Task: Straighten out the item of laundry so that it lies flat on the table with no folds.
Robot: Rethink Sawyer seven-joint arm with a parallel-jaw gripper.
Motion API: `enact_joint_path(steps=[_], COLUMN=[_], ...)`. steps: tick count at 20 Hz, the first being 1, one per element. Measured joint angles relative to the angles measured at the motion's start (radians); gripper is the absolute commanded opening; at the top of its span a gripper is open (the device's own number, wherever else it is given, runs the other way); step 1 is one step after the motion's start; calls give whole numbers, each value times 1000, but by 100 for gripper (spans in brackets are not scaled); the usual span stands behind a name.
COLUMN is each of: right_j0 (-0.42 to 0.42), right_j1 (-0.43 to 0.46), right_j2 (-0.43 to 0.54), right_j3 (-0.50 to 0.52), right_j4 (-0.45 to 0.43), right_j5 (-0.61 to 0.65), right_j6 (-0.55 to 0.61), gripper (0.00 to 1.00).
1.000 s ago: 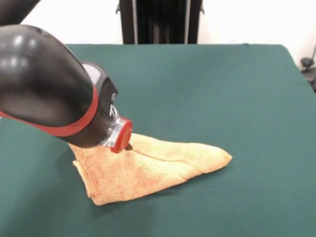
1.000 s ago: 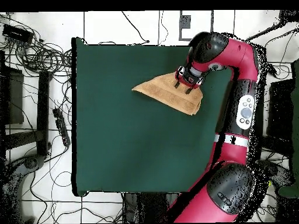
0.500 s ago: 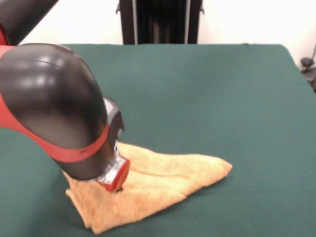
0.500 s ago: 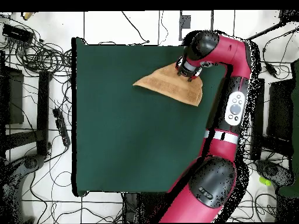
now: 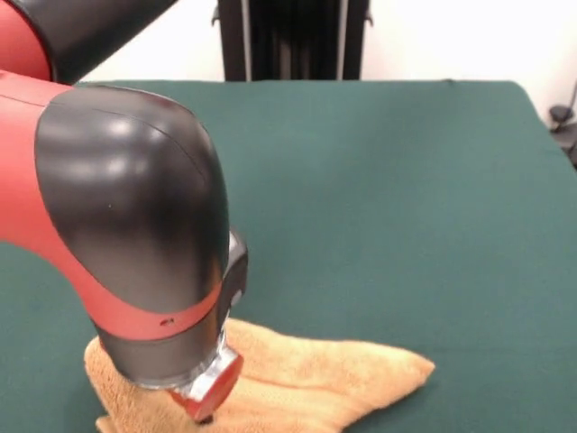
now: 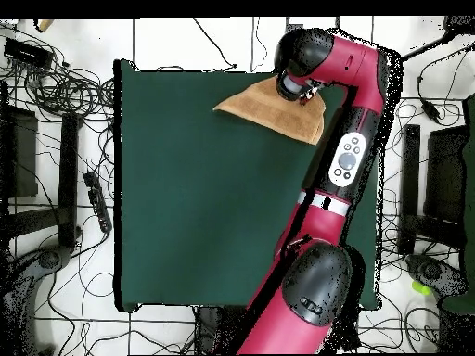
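Note:
The item of laundry [image 5: 325, 379], an orange-yellow terry towel, lies folded into a rough triangle at the near edge of the green table [image 5: 406, 180]. Its point reaches right and its left part runs under my arm. In the overhead view the item of laundry [image 6: 264, 109] sits at the top edge of the table [image 6: 204, 213]. My gripper [image 5: 206, 417] presses down into its left part and is shut on the cloth. In the overhead view the gripper [image 6: 301, 97] sits at the towel's right corner. A fold ridge runs along the towel's middle.
My bulky arm [image 5: 126, 253] fills the left of the front view and hides the table there. A black post [image 5: 293, 41] stands behind the far edge. In the overhead view, cables [image 6: 65, 93] lie on the floor left of the table.
My gripper has moved toward the table's near edge in the front view, and the towel has slid along with it. The arm now fills more of the left side.

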Motion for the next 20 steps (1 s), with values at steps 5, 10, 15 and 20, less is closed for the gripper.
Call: enact_joint_path(steps=[5, 10, 15, 20], right_j0=[-7, -88, -210, -290], right_j1=[13, -18, -114, -237], right_j2=[44, -73, -180, -230], right_j3=[-7, 181, 498, 742], right_j4=[-19, 176, 330, 447], right_j5=[-23, -90, -268, -379], right_j6=[0, 1, 21, 28], gripper=[100, 100, 100, 100])
